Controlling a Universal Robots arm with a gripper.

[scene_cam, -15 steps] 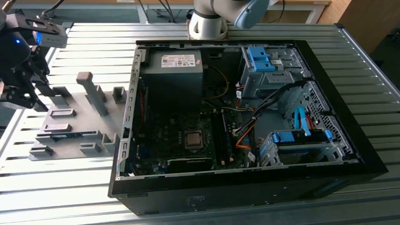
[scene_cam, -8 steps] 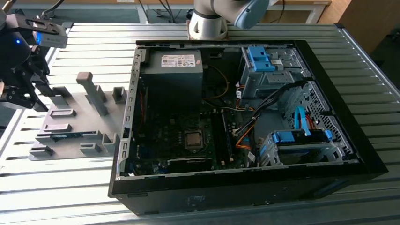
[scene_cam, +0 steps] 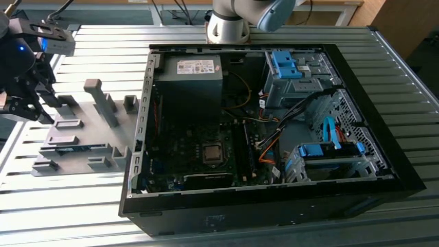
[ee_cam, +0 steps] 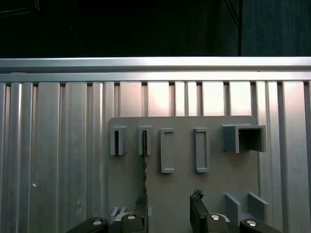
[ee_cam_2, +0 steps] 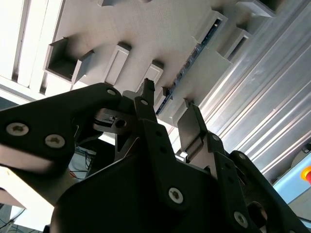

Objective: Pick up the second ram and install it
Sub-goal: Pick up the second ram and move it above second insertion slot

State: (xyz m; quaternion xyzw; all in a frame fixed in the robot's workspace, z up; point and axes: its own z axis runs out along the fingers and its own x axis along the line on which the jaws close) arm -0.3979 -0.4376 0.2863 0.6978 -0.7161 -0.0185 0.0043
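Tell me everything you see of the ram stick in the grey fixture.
The ram stick is a long, thin, blue-green circuit board standing on edge, held in slots of the grey fixture. In the first wrist view it is a dark thin line. The open gripper hovers over it, not gripping it.

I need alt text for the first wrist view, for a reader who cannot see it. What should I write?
The gripper, jaws open, is over a grey fixture plate that lies on a ribbed metal table. The second ram stands on edge in the plate's holders, seen as a thin dark line that ends close to one jaw.
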